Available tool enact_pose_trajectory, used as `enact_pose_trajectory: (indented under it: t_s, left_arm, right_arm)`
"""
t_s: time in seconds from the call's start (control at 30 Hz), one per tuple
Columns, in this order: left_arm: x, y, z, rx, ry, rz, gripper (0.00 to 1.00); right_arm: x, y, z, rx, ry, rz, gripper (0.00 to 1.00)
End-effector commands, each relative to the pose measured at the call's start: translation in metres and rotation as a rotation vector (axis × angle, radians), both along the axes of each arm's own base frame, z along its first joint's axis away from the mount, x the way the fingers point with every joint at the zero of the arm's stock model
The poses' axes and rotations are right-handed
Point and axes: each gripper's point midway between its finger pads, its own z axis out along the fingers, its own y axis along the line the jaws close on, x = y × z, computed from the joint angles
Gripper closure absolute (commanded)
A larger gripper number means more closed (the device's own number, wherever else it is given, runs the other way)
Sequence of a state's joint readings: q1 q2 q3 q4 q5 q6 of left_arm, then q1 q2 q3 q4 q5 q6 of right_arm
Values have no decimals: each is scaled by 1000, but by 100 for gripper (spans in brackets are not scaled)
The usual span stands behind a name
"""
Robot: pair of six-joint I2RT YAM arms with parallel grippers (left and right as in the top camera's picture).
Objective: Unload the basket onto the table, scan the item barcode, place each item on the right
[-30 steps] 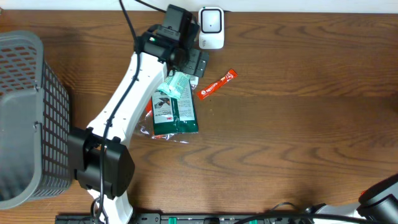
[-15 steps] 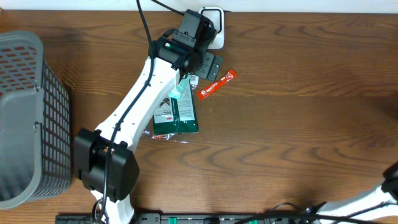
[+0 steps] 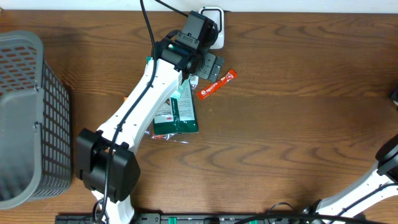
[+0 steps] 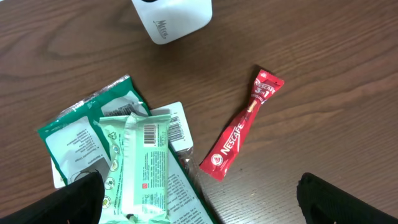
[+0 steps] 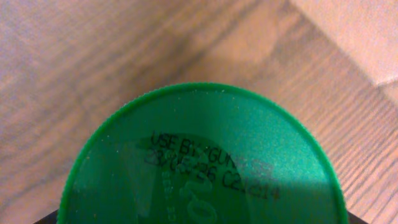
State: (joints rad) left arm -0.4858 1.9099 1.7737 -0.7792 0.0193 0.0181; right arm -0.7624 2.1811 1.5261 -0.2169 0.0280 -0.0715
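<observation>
The left gripper (image 4: 211,202) is hanging over the pile with its jaws spread wide, holding nothing. Beneath it the green packets (image 4: 146,168) are lying overlapped on the table (image 4: 323,74), one barcode facing up. The red Nescafé stick (image 4: 239,134) is lying just beside them, near the white scanner (image 4: 174,18) (at the table's far edge). A green cap (image 5: 199,162) is filling the right wrist view; whether the right gripper is clamping it, I cannot tell.

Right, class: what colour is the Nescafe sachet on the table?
The Nescafe sachet is red with white lettering; the left wrist view shows it best.
</observation>
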Motion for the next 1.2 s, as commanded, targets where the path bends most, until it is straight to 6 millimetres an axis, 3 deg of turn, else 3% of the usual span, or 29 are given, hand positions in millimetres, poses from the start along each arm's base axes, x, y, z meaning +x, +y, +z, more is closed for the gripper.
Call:
enact_pose_trajectory:
  t_s: [0.0,0.17,0.27,0.43,0.67,0.87,1.03,1.17]
  left_arm:
    - [1,4,-1,9,-2,27,2]
    - [5,12,0,47,-22,59,2]
    - [6,13,0,51,-25,64,2]
    - [6,13,0,51,-26,64,2]
    - [6,13,0,51,-26,64,2]
    - [6,13,0,51,-26,64,2]
    - [7,13,0,50,-29,63,2]
    - [11,12,4,44,-53,56,2]
  right_arm:
    - [-10,-13,2,1,-1,-64,53]
    - [-21,-15,-1,24,23,-80,51]
    - [-24,-17,2,21,21,-86,40]
    - [-20,-21,26,-12,-13,-86,21]
    - [-20,-24,58,-53,-48,-79,11]
    - [-23,-21,70,-57,-46,-75,3]
    - [-22,-14,103,-77,-95,-56,1]
    - [-14,2,154,-82,-216,6,1]
